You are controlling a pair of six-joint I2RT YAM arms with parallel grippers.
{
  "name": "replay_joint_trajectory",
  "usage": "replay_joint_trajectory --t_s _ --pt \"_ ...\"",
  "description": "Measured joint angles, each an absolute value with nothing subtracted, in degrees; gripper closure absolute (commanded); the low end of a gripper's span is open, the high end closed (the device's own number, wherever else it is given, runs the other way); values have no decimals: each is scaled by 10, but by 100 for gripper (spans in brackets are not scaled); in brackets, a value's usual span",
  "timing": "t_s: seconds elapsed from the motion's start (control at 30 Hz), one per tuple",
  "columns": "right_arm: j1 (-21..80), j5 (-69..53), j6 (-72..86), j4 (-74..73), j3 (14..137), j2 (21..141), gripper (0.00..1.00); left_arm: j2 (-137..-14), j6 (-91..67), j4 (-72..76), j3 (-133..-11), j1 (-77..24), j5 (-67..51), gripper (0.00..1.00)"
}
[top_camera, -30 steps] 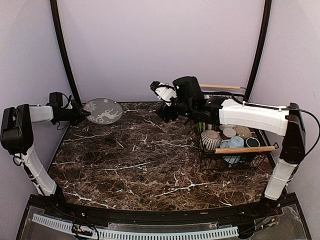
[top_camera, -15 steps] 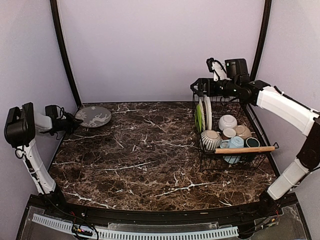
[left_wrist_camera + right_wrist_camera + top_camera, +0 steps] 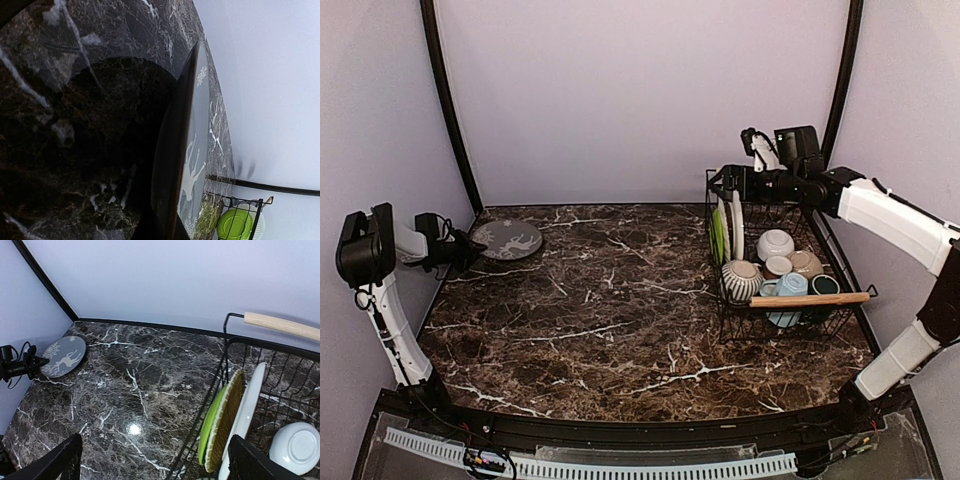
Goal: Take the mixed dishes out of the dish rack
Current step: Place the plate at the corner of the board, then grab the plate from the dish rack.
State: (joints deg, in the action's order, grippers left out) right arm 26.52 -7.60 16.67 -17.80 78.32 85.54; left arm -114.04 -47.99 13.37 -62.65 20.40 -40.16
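The left pincer (image 3: 463, 247) is found clamped shut on the rim of a grey plate (image 3: 508, 239), which is seen low at the far left corner of the tabletop (image 3: 620, 310). The right pincer (image 3: 725, 181) is held wide open and empty above the far end of the dish rack (image 3: 810, 299), in which a lime-green plate (image 3: 717, 236) and a white plate (image 3: 736, 226) are stood on edge.
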Motion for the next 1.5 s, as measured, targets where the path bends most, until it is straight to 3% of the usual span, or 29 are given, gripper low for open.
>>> replay_joint_trajectory --t_s 0.07,0.23,0.33,0.47,0.73,0.9,1.03,1.27,1.5 --pt "257 -56 171 -191 783 855 1 -1140 -465 106 -640 204 -388 67" --pt "236 -14 182 -229 783 855 1 -1140 -429 20 -663 204 -337 42" --pt "229 4 186 -248 783 855 1 -1135 -418 -7 -667 204 -323 22" --pt "228 37 192 -279 788 858 1 -1111 -405 -40 -671 204 -291 10" --pt "225 100 191 -332 807 874 2 -1023 -396 -64 -663 188 -256 9" --pt "213 84 182 -340 819 890 18 -955 -368 -64 -663 112 -254 9" --pt "209 46 174 -339 846 928 22 -921 -331 -65 -668 19 -257 9" --pt "208 16 165 -326 856 977 41 -913 -260 -98 -692 -126 -239 10" --pt "210 13 160 -312 863 1019 57 -919 -219 -139 -715 -208 -216 11"
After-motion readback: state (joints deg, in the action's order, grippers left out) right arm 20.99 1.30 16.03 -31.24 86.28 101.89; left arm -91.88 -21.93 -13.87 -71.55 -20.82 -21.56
